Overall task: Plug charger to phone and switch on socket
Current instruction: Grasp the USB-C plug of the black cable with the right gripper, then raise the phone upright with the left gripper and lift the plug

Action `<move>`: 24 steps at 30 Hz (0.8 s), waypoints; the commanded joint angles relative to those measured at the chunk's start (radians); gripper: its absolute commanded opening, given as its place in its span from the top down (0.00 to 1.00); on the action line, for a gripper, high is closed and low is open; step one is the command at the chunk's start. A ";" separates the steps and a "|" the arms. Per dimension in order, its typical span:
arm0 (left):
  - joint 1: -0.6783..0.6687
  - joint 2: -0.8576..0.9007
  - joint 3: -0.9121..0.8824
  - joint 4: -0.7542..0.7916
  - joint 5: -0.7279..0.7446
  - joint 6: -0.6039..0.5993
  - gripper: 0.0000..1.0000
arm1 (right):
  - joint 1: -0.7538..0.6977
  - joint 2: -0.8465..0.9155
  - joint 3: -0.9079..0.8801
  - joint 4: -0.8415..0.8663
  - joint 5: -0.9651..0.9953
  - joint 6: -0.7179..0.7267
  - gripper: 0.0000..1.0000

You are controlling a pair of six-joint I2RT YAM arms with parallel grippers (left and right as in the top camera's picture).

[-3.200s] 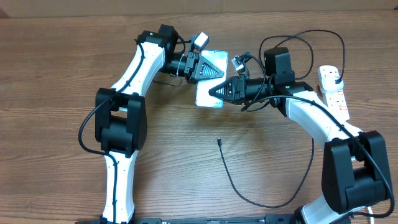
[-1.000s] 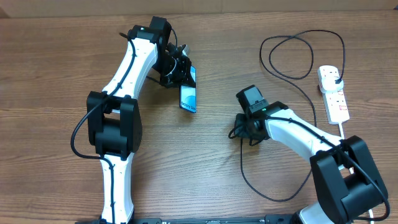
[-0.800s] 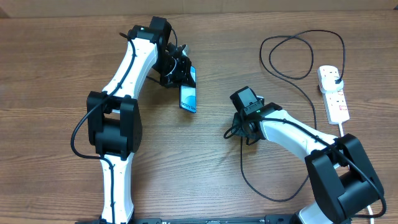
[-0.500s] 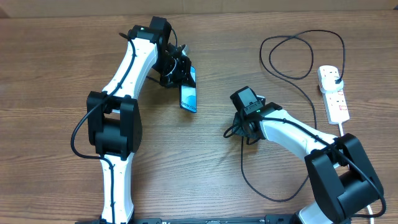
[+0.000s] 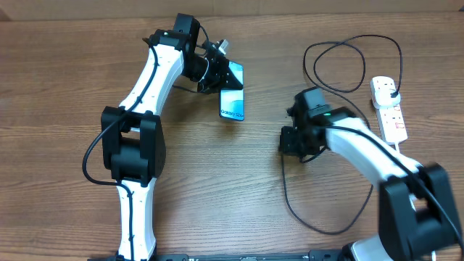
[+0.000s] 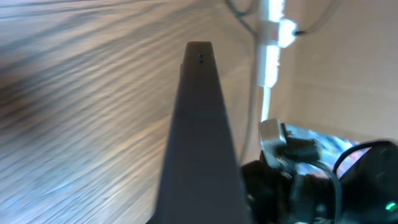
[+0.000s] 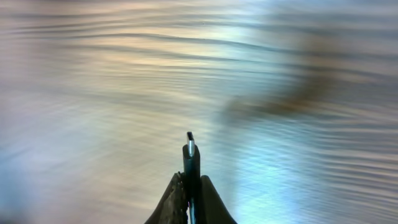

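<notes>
Black left fingers (image 5: 232, 73) clamp the phone (image 5: 233, 106) — right fingers (image 7: 175, 200) pinch the charger (image 7: 191, 158) tip.

phone (image 5: 233, 107), light blue screen showing, hangs tilted in the left pincer (image 5: 230, 78), far centre; black charger (image 5: 283, 185) loops right, connector (image 7: 190, 142) pinched by right pincer (image 7: 190, 177); white socket (image 5: 388, 109) lies far right.

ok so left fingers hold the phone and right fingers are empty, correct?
Not empty. The right fingers are shut on the charger, with its small connector tip poking out past them. The right wrist view shows this. The left fingers do hold the phone.
</notes>
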 commanded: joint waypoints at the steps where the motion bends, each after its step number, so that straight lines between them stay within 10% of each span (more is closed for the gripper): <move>1: -0.005 -0.034 0.010 0.024 0.378 0.170 0.96 | -0.053 -0.134 0.034 0.016 -0.448 -0.247 0.96; 8: -0.005 -0.049 0.011 0.069 0.576 0.238 0.96 | -0.086 -0.171 0.033 0.112 -0.759 -0.253 0.96; 24: 0.056 -0.481 -0.042 -0.023 0.068 0.001 0.96 | -0.082 -0.171 0.033 0.155 -1.065 -0.218 0.96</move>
